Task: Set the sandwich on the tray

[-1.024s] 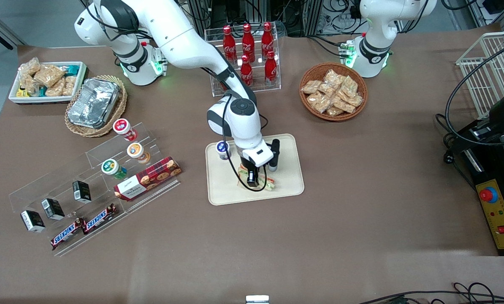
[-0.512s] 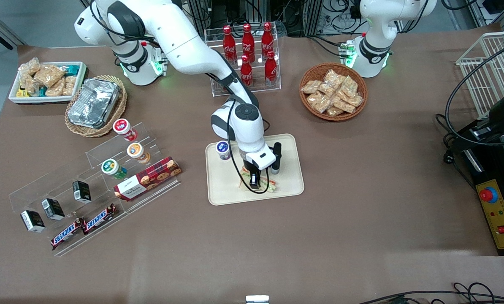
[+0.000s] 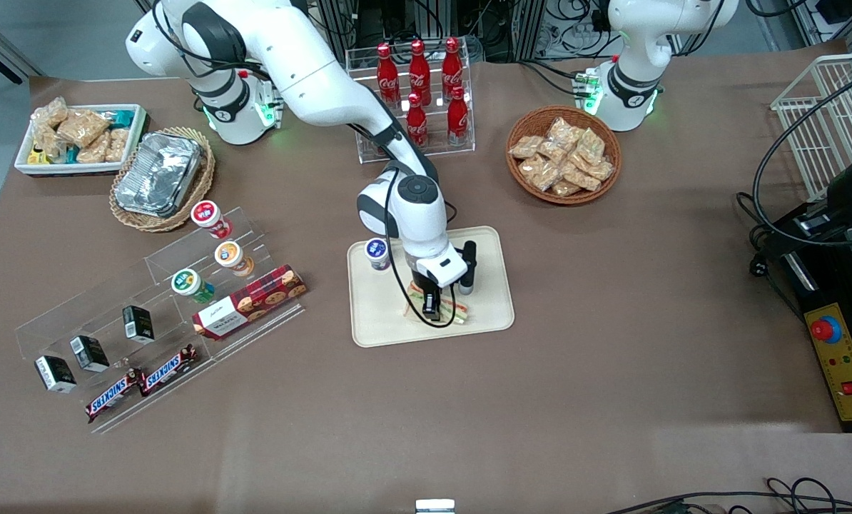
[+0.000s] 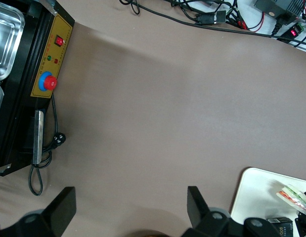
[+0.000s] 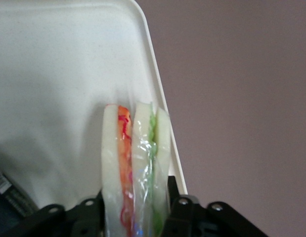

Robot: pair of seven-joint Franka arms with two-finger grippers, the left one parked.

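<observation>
Down on the large cream-beige rectangular tray (image 3: 483, 314) with rounded corners and a low rim, the right arm's hand (image 3: 431, 311) stands pointing downward, its two black fingers (image 5: 181, 203) opening around the clear-wrapped triangular sandwich (image 3: 456, 312), one beside each bread face. From the wrist camera the sandwich (image 5: 135, 163) shows edge-on, with pale bread slices, a red-orange layer and a green layer under crinkled film, and it sits over the tray's floor (image 5: 59, 89) close to the raised rim, with brown bench (image 5: 241, 98) just beside that rim. In the front view the wedge lies in the part of the tray nearer the camera, partly covered by the hand. A small cup with a blue-and-white lid (image 3: 377, 252) stands on the tray's corner toward the working arm's end, farther from the camera than the sandwich. A clear acrylic rack of red cola bottles (image 3: 418, 86) stands on the brown bench (image 3: 611, 321) farther from the camera than the tray, and a round wicker basket of tan snack packets (image 3: 563, 154) lies toward the parked arm's end. From the left wrist camera, a corner of the tray (image 4: 251, 197) and the sandwich's tip (image 4: 292, 193) are visible.
</observation>
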